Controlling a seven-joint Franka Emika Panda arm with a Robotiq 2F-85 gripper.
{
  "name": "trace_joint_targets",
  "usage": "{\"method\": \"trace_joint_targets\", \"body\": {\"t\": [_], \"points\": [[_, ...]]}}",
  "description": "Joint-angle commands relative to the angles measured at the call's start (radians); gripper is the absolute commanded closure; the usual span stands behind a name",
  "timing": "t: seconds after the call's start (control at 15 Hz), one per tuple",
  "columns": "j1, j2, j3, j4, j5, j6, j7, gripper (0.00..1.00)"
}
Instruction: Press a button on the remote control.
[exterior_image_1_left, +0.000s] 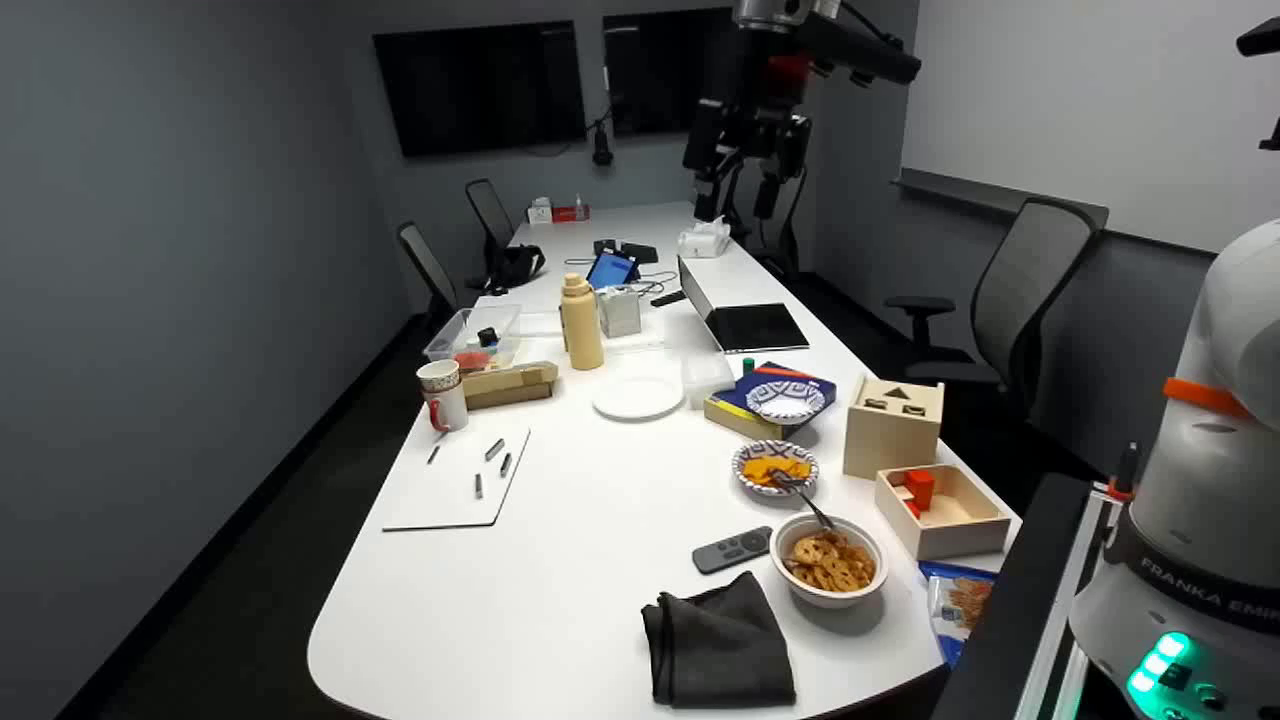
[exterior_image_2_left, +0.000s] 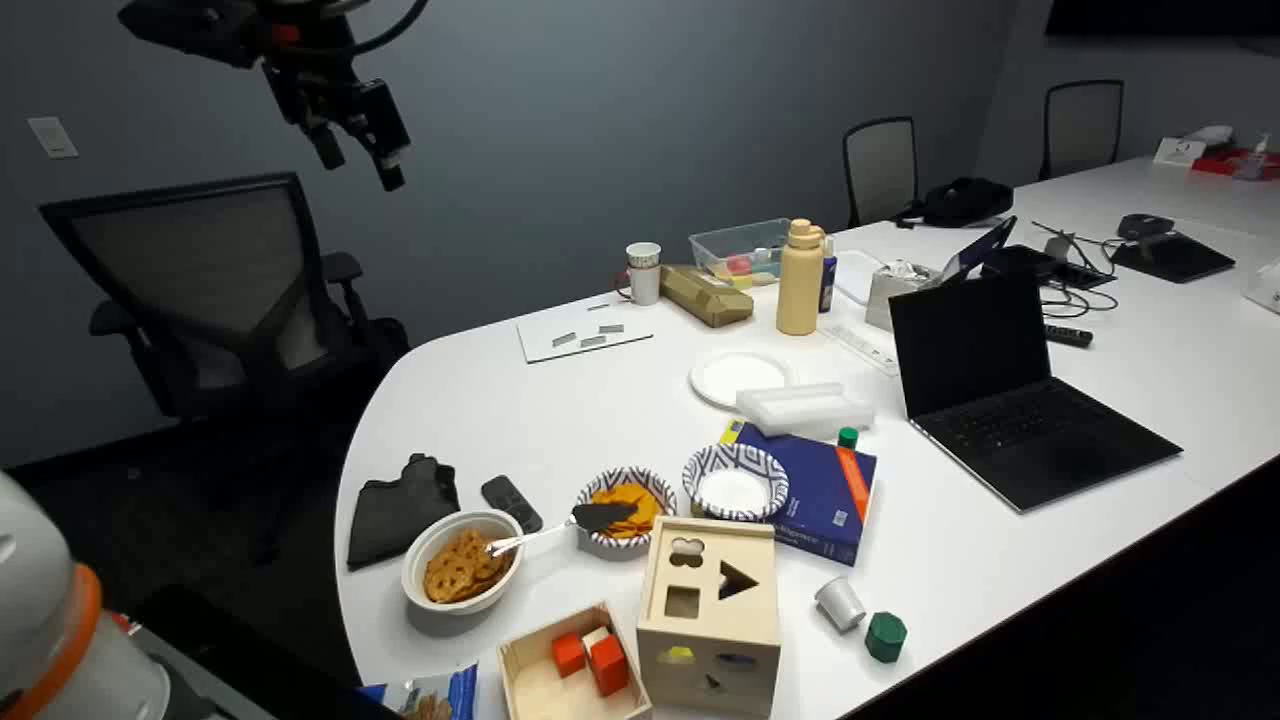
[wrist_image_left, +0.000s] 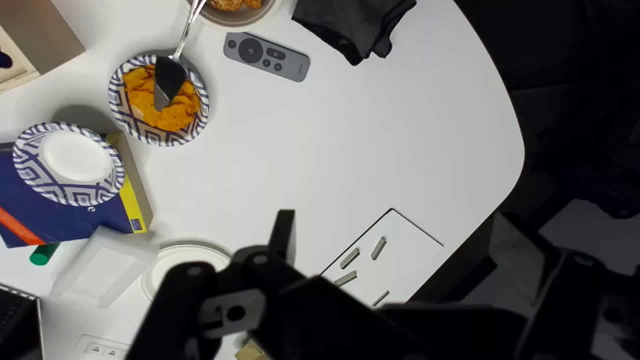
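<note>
In the wrist view, the top edge slices right through food bowl (wrist_image_left: 240, 19) and black cloth (wrist_image_left: 351, 22)! A blurred gripper (wrist_image_left: 400, 247) masks part of the white plate (wrist_image_left: 177, 261); lettering on the remote control (wrist_image_left: 267, 57): too small to read!

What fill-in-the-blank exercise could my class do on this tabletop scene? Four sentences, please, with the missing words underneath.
1. The remote lies flat, its buttons facing ____.
2. The tool holds nothing: its jaws are ____.
3. On the white board lie ____ grey bars.
4. The utensil's black blade lies over ____ food.

Missing words: up; open; four; orange.
</note>
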Motion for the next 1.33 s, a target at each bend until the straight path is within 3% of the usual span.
{"method": "trace_joint_targets", "body": {"t": [0.0,0.13,0.4,0.93,1.27], "points": [[-0.003,0.000,0.002,0.003,0.002,-0.002,-0.002,0.00],[-0.003,-0.002,0.002,0.007,0.002,-0.002,-0.002,0.00],[-0.018,0.111,-0.017,0.000,0.005,0.085,-0.022,0.00],[-0.031,0.430,-0.036,-0.064,0.027,0.420,-0.014,0.00],[-0.003,0.616,-0.053,-0.106,0.198,0.600,-0.088,0.00]]}}
